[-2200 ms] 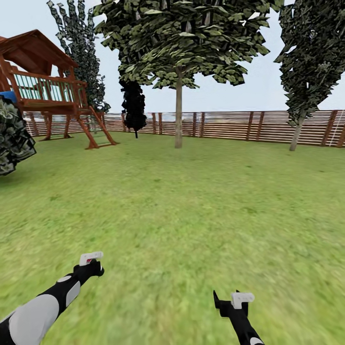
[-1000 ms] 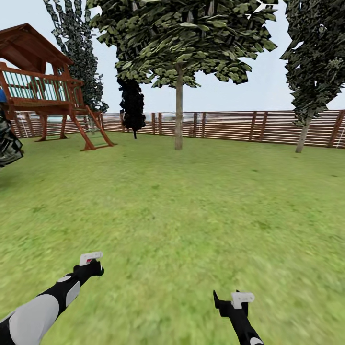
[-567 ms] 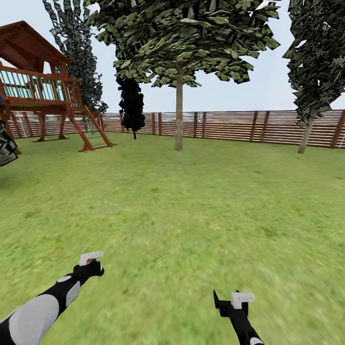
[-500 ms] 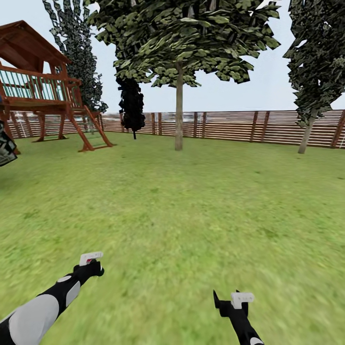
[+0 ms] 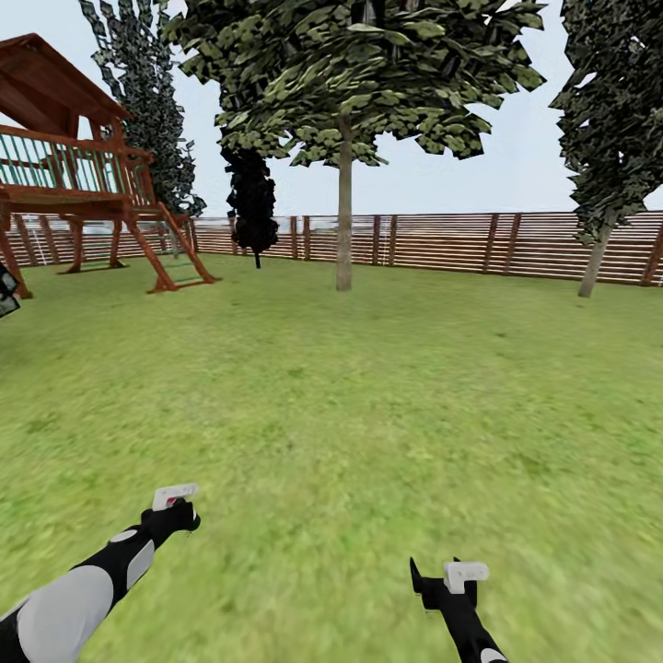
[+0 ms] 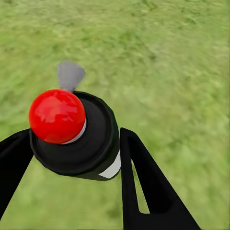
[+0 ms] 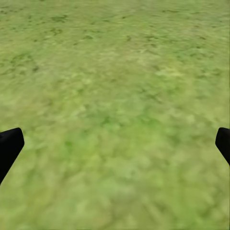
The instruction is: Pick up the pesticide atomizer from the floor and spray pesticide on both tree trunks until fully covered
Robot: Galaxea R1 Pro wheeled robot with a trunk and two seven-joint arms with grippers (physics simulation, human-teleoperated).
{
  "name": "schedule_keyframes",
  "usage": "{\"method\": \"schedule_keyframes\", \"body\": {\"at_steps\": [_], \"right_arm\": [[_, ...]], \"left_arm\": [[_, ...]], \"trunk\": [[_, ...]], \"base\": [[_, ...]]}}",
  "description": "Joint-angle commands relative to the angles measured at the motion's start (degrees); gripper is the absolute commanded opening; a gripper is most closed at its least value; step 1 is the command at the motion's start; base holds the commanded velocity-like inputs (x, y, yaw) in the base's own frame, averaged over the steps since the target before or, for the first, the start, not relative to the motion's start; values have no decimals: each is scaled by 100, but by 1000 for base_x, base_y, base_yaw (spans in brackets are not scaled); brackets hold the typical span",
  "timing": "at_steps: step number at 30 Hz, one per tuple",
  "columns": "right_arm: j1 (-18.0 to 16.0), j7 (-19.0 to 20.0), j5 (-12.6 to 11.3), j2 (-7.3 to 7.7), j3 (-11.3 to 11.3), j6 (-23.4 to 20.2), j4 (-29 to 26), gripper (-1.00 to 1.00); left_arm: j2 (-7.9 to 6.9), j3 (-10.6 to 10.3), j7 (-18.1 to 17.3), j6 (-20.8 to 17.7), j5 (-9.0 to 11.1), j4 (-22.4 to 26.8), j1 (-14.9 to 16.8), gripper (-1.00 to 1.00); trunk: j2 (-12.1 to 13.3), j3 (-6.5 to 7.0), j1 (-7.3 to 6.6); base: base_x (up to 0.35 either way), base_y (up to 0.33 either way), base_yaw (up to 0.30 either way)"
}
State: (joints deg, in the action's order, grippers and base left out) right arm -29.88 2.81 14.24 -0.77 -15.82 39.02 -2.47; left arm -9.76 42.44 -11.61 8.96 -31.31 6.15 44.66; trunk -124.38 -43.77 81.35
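Camera has moved forward, playhouse (image 5: 74, 166) sliding left; left jaws (image 6: 72, 143) pinch atomizer (image 6: 76, 134); right jaws (image 7: 115, 143) spread; trunk (image 5: 344, 216) far ahead.

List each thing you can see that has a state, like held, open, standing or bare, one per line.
pesticide atomizer: held in the left gripper, red cap toward the wrist camera.
left gripper: shut on the pesticide atomizer.
right gripper: open, holding nothing, above grass.
tree: standing upright ahead by the fence.
tree trunk: bare grey-brown; no spray visible from here.
second tree: standing at far right, trunk leaning.
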Motion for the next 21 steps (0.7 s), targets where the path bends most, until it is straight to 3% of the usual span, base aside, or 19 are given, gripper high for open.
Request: {"method": "schedule_keyframes", "body": {"at_steps": [1, 21], "right_arm": [[0, -1, 0, -1, 0, 0, 0, 100], [0, -1, 0, -1, 0, 0, -2, 100]], "left_arm": [[0, 1, 1, 0, 2, 1, 0, -100], [0, 1, 1, 0, 2, 1, -1, -100]], "trunk": [[0, 0, 0], [0, 0, 0]], "base": [[338, 0, 0], [338, 0, 0]]}}
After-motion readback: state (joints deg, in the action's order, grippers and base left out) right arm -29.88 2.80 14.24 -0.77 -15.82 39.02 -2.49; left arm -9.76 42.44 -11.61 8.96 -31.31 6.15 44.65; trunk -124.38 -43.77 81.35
